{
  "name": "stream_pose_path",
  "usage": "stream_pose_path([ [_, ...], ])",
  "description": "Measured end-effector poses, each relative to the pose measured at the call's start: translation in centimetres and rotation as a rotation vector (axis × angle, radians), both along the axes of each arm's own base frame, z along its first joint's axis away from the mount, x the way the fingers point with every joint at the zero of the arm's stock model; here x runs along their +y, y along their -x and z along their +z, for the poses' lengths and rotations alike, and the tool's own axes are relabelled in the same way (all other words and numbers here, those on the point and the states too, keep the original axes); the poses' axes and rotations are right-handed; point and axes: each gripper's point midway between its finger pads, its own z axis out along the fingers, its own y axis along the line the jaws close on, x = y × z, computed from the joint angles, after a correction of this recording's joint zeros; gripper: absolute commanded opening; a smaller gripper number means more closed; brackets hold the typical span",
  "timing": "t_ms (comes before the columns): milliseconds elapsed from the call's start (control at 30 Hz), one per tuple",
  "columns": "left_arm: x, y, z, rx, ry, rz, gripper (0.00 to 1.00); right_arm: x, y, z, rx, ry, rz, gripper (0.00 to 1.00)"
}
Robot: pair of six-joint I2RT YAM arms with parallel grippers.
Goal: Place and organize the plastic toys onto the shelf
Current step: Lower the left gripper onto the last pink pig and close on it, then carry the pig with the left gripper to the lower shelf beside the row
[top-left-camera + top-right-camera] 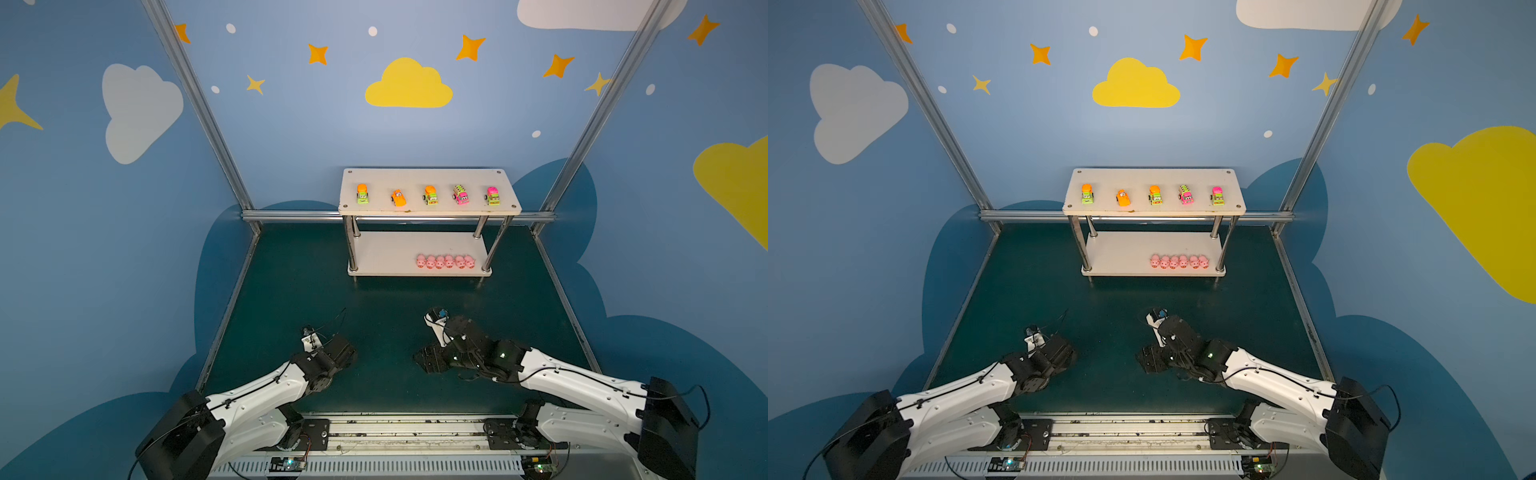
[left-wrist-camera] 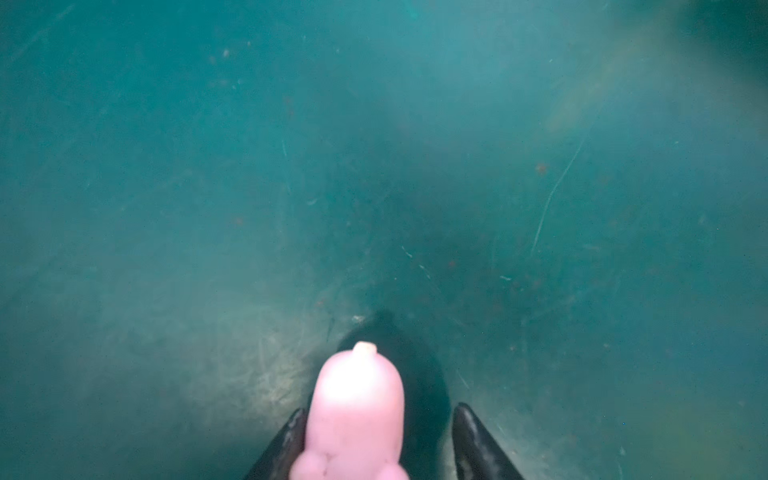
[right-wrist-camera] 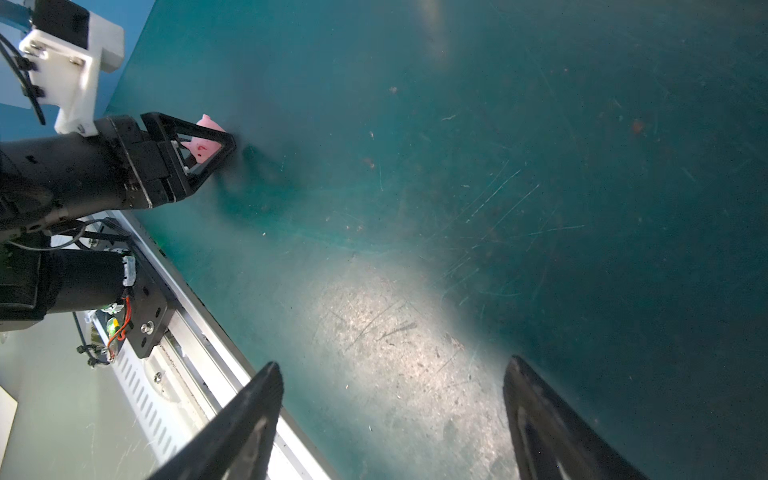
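Pink pig (image 2: 355, 415) inside left hand (image 2: 379, 409); wrist views only.

The shelf (image 1: 428, 176) is showing white boards on shiny silver posts (image 1: 351, 245), its five toy vehicles (image 1: 430, 195) are glowing orange, lime green and hot pink with dark wheels, and the row of pigs (image 1: 445, 262) is showing pink. The lone pig (image 2: 357, 415) is showing the same soft pink against the scratched dark teal worktop (image 1: 291, 299). The walls (image 1: 291, 124) are wearing blue with yellow and white clouds, orange stars and white dots; the arms (image 1: 257, 395) are showing white and black.
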Motion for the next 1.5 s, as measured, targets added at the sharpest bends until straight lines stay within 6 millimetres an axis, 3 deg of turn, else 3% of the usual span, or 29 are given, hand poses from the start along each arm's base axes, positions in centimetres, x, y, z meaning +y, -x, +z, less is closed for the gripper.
stream_pose_path([
  [233, -0.6, -0.6, 0.2, 0.020, -0.006, 0.002, 0.40, 0.0, 0.0, -0.1, 0.001, 0.002, 0.000, 0.82],
  [567, -0.5, -0.4, -0.2, 0.053, -0.033, 0.004, 0.39, -0.2, 0.1, -0.3, 0.005, 0.007, -0.001, 0.82],
  [933, -0.6, -0.5, 0.0, 0.067, -0.047, 0.005, 0.23, -0.4, 0.1, -0.1, 0.002, -0.004, -0.011, 0.82],
  [1300, -1.6, -1.1, 1.1, 0.074, -0.027, -0.012, 0.20, -1.0, 0.2, 0.1, -0.004, -0.014, -0.024, 0.82],
  [1500, -3.4, -1.8, 2.8, 0.063, -0.019, -0.059, 0.20, -1.3, 0.1, -0.1, -0.002, -0.011, -0.036, 0.82],
])
